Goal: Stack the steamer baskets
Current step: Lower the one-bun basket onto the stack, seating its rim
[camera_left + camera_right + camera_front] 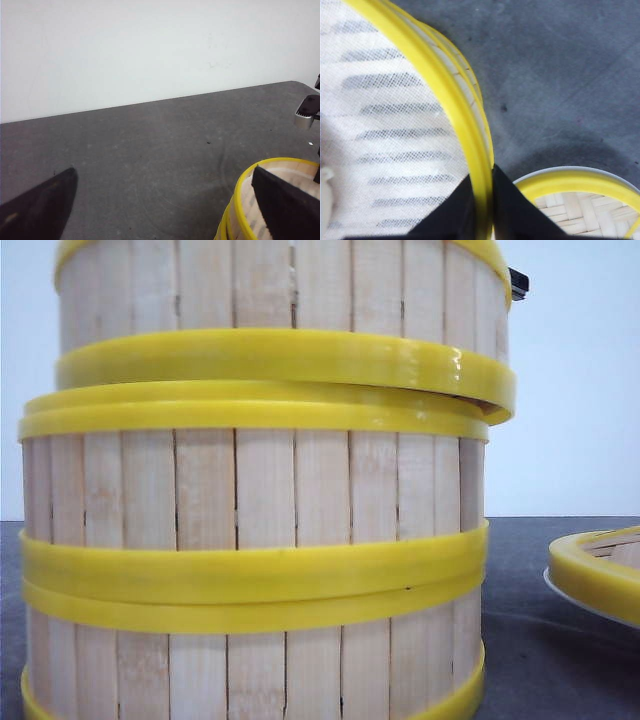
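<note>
Left gripper [165, 200]: fingers spread wide, nothing between them, hanging over bare table [150, 150] w/ one finger just over the stack's top rim. Stack [260, 540] fills the front view, three steamer baskets high. Top basket [280, 290] sits askew, its bottom band hanging past the rim below on the right, so not seated yet. Right gripper [482, 210]: closed on the top basket's rim, one finger inside, one outside. Further right, the woven lid [600, 575] waits on a white plate [570, 172], unstacked. Judging by this: most stacking done; left to do = square up top basket, release, put the lid on.
</note>
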### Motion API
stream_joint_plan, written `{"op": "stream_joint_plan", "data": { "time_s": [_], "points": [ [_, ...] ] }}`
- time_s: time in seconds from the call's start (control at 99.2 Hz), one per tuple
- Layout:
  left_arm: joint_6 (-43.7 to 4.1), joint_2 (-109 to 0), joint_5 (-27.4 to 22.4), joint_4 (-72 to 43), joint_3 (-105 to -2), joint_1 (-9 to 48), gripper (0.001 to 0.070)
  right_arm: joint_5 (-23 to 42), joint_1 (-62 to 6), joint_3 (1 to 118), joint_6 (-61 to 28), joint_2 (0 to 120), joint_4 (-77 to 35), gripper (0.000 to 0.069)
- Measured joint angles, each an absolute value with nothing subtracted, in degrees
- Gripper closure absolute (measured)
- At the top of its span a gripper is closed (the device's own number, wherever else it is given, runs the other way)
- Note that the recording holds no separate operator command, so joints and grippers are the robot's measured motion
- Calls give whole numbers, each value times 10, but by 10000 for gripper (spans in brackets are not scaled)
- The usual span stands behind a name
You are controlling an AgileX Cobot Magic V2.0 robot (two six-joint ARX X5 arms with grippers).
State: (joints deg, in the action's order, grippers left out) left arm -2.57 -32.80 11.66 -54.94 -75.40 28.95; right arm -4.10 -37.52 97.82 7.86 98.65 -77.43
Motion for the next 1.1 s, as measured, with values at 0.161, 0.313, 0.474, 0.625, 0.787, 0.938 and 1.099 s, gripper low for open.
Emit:
{"op": "stream_joint_plan", "data": {
  "time_s": [0.161, 0.313, 0.474, 0.625, 0.787, 0.938, 1.099],
  "points": [
    [-26, -328, 117, -549, -754, 289, 17, -42, -380, 978, 77, 987, -774, 672],
    [-26, -328, 117, -550, -754, 289, 17, -42, -391, 978, 75, 987, -774, 672],
    [-26, -328, 117, -550, -754, 289, 17, -41, -396, 978, 75, 987, -774, 672],
    [-26, -328, 117, -550, -754, 289, 17, -41, -396, 978, 74, 987, -774, 672],
    [-26, -328, 117, -550, -754, 289, 17, -51, -396, 978, 76, 987, -772, 672],
    [-26, -328, 117, -555, -754, 289, 17, -44, -398, 978, 70, 987, -773, 672],
    [-26, -328, 117, -559, -754, 289, 17, -38, -398, 978, 67, 987, -773, 672]
  ]
}}
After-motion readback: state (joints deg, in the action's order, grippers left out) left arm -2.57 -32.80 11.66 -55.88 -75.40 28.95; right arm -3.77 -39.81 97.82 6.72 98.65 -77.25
